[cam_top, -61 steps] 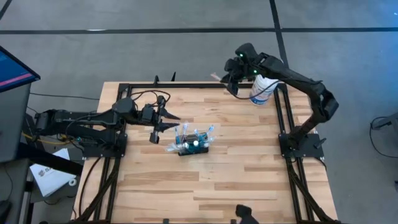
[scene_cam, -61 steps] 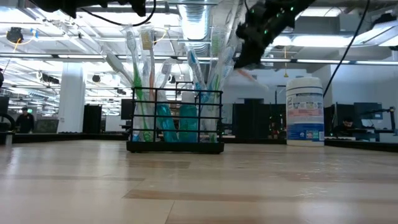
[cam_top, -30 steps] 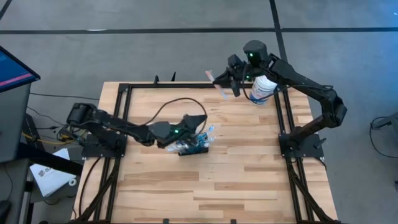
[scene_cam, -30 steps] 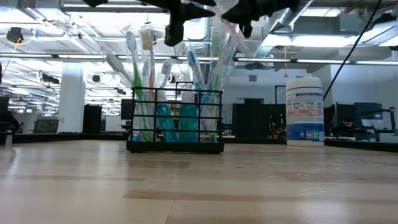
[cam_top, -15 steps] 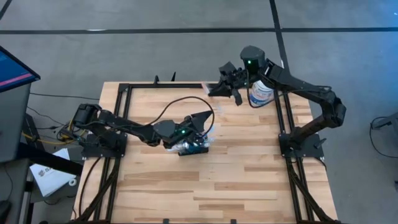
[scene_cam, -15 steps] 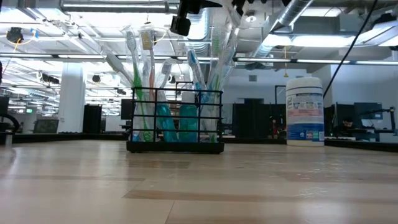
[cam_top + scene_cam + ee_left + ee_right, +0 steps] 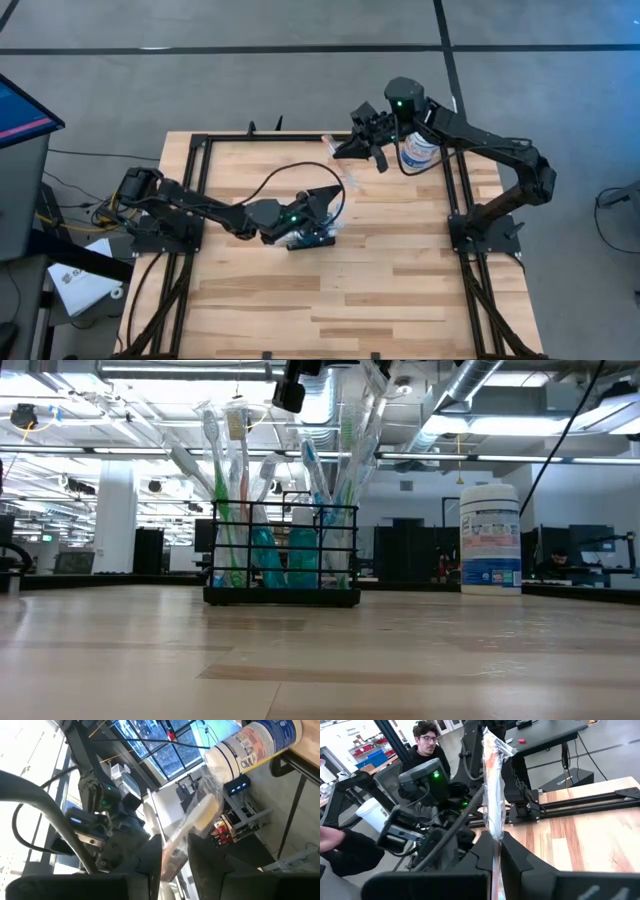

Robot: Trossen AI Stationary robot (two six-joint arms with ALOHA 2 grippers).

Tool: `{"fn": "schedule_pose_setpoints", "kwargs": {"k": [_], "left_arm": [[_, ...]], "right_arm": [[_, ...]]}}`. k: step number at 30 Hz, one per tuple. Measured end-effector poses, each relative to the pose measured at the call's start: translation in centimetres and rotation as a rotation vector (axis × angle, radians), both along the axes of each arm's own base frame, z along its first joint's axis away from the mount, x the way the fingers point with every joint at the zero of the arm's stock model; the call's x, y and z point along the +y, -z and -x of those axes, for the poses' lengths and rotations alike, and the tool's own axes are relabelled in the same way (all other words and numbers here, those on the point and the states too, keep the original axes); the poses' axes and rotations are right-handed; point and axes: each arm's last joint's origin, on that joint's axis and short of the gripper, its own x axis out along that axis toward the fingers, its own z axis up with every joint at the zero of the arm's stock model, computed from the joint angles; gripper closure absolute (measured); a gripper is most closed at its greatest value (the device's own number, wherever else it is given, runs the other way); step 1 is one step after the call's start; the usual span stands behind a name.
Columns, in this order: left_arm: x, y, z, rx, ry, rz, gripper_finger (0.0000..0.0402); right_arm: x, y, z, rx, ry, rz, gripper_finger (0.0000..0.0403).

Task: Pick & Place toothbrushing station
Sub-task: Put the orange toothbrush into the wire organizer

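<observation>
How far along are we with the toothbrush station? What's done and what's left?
Done: the black mesh holder stands upright mid-table with several brushes in it.
In hand: the right claw grips a wrapped toothbrush in the air by the white canister. The left claw sits over the holder, part open and not closed on a brush.
Left: the right claw's brush isn't in the holder yet.

You get even overhead light on the tabletop [image 7: 330,290] with soft shadows. Ceiling strips glare in the low view; windows blow out beyond the left fingers [image 7: 200,865], which look blurred.
</observation>
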Motion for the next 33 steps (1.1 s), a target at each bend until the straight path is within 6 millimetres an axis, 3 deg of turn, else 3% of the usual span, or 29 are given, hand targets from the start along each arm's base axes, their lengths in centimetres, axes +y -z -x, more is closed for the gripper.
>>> {"fn": "schedule_pose_setpoints", "kwargs": {"k": [16, 23, 33], "left_arm": [[0.0, 0.1, 0.0, 0.012, -0.013, -0.001, 0.0315], [-1.2, 0.1, 0.2, 0.039, 0.009, -0.041, 0.0315], [-1.6, 0.2, 0.3, 0.055, 0.011, -0.059, 0.0315]], "right_arm": [[2.5, 0.2, -1.2, 0.033, -0.023, -0.054, 0.0400], [3.2, 0.2, -1.5, 0.043, -0.018, -0.070, 0.0400], [4.4, 1.6, -3.1, 0.101, -0.033, -0.106, 0.0399]]}}
